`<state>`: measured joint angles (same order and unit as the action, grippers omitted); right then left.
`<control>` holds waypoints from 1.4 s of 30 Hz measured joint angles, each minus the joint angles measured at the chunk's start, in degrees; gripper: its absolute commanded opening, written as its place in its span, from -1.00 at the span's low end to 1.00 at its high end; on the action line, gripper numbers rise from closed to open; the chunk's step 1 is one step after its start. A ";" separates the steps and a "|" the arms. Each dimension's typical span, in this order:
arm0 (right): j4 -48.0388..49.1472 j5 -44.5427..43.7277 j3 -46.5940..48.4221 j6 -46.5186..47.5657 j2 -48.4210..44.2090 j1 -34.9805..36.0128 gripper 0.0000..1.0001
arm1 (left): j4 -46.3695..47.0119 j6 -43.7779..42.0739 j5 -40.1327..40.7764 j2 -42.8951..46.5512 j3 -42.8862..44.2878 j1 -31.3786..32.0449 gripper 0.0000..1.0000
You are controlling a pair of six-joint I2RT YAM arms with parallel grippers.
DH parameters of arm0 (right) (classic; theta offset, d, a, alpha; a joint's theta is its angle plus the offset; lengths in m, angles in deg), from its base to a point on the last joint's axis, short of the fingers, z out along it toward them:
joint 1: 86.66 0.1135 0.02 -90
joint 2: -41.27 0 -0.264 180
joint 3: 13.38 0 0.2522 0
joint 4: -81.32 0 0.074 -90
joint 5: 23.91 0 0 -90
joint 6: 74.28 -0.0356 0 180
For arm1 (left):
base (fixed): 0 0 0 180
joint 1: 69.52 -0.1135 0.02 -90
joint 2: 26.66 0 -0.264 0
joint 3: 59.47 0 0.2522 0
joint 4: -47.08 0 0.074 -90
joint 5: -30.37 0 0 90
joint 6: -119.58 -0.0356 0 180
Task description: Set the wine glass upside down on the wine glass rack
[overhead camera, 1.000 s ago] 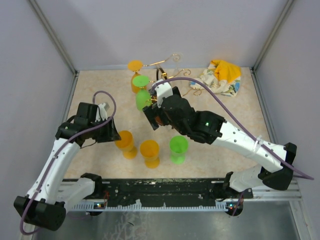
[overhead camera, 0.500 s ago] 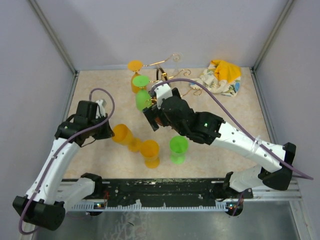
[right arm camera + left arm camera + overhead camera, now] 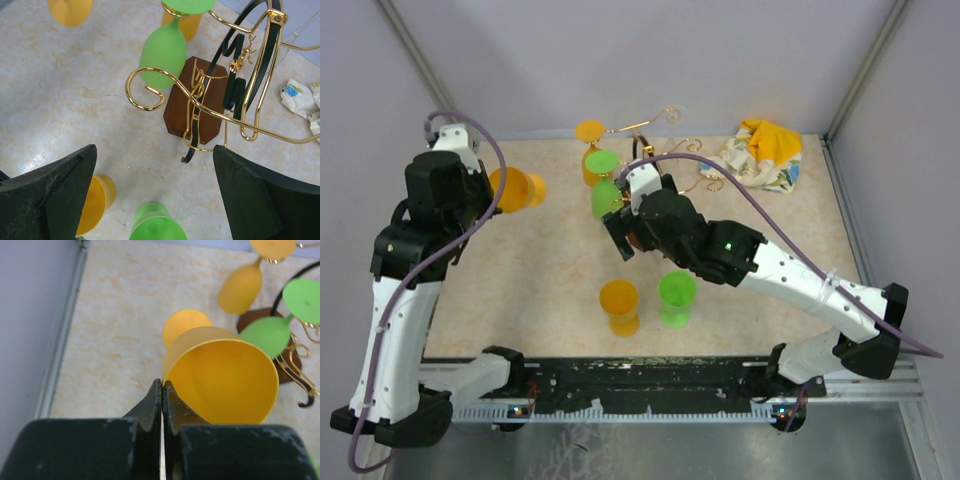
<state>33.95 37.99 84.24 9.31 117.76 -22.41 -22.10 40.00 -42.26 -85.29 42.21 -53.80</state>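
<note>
Pinched by its rim in the clenched left tool: an orange wine glass, lying on its side in the air, mouth toward the wrist camera, foot pointing away. Seen from above, at about 10 o'clock of the worktop, near the left wall. Well apart from it, at 3 o'clock of that tool in the top view and at 2 o'clock in the left wrist view: the wine glass rack, gold wire arms with curled ends over a dark brown wooden base, at 12 o'clock of the worktop. Already hanging there upside down, a green glass and, just behind it, a second orange glass. Above the rack's near side, the right tool, released, fingers spread wide, nothing between them, base at its 12 o'clock. At 6 o'clock of the worktop, side by side, an orange standing glass and a green standing glass. At 1 o'clock, a crumpled yellow-and-white cloth.
</note>
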 measured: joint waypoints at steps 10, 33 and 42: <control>1.64 17.86 9.53 -4.98 4.61 -15.23 0.98 | 23.56 -14.36 1.27 -0.52 -0.90 0.00 -1.00; 49.96 61.20 10.25 -52.61 14.97 -40.81 0.55 | 114.55 -19.69 -26.75 -6.34 -36.89 5.07 -1.00; 60.02 61.11 10.25 -60.48 18.97 -40.02 0.40 | 127.12 -19.85 -26.84 -10.73 -39.65 6.84 -1.00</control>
<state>93.97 99.11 94.49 -51.17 136.73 -62.43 105.02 20.15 -69.10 -96.02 2.56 -46.96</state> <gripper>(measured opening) 0.710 0.006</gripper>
